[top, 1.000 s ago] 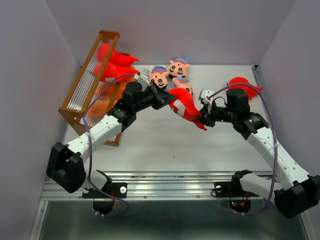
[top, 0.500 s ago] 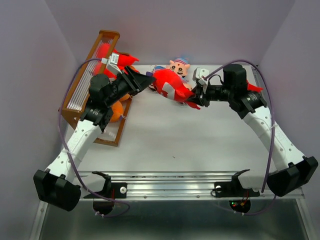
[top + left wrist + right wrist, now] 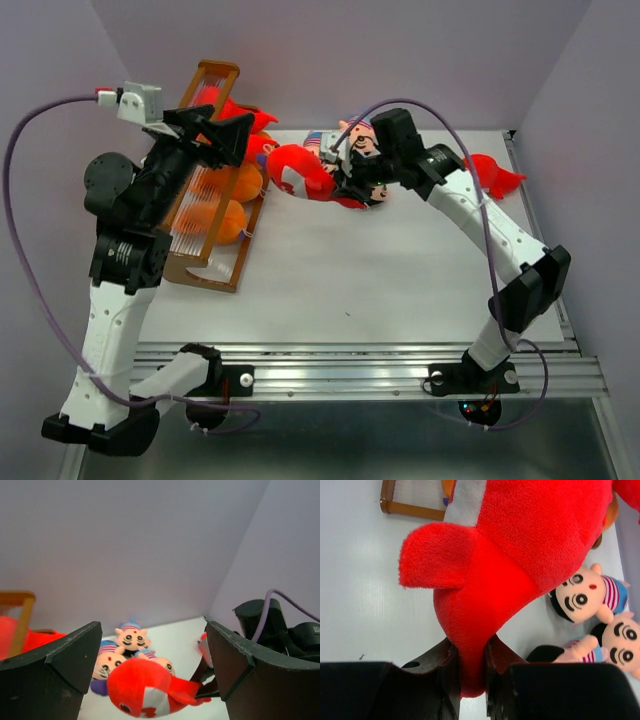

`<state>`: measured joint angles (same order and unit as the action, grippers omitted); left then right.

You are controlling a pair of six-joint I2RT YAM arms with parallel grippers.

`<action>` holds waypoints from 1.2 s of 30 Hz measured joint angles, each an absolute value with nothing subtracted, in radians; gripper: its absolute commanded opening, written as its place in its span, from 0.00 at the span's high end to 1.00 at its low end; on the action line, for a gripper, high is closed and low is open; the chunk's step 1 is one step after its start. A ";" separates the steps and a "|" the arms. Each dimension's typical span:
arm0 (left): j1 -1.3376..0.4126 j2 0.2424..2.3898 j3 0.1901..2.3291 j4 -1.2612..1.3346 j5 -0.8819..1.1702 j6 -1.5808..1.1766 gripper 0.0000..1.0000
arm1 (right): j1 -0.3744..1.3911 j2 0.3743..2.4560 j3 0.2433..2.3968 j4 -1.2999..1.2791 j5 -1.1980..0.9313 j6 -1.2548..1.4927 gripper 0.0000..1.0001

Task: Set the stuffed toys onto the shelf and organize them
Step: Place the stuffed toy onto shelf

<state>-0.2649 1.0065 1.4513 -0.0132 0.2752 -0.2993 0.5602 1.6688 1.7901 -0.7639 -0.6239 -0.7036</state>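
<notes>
Bright red plush toy (image 3: 298,172) (white patch), peach doll heads (image 3: 583,598) capped in blue-red stripes, orange-brown shelf (image 3: 203,274)

The left pincer (image 3: 238,138) has let go of the red toy (image 3: 297,170) and spread wide. Its arm has swung up and left and now stands high over the shelf (image 3: 218,68). The right pincer (image 3: 352,186), clamped on the toy's tail, has carried it from the middle of the table (image 3: 380,270) far and left, to beside the shelf. Its arm now covers most of the doll heads (image 3: 362,130).
</notes>
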 measured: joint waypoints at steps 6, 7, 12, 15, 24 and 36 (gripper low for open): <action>-0.265 0.902 1.459 -0.051 0.192 -0.162 0.04 | 0.731 1.798 1.898 -0.778 -0.479 -0.731 0.99; -0.265 0.889 1.459 -0.053 0.180 -0.147 0.04 | 0.769 1.845 1.948 -0.794 -0.452 -0.734 0.99; -0.265 0.859 1.459 -0.080 0.142 -0.108 0.04 | 0.836 2.016 2.151 -0.811 -0.390 -0.736 0.99; -0.265 0.847 1.458 -0.099 0.131 -0.097 0.04 | 0.862 2.078 2.202 -0.811 -0.346 -0.737 0.99; -0.265 0.786 1.427 -0.128 0.123 -0.086 0.03 | 0.908 2.155 2.250 -0.785 -0.270 -0.730 0.99; -0.265 0.727 1.354 -0.132 0.123 -0.091 0.03 | 0.965 2.231 2.296 -0.646 -0.189 -0.730 0.97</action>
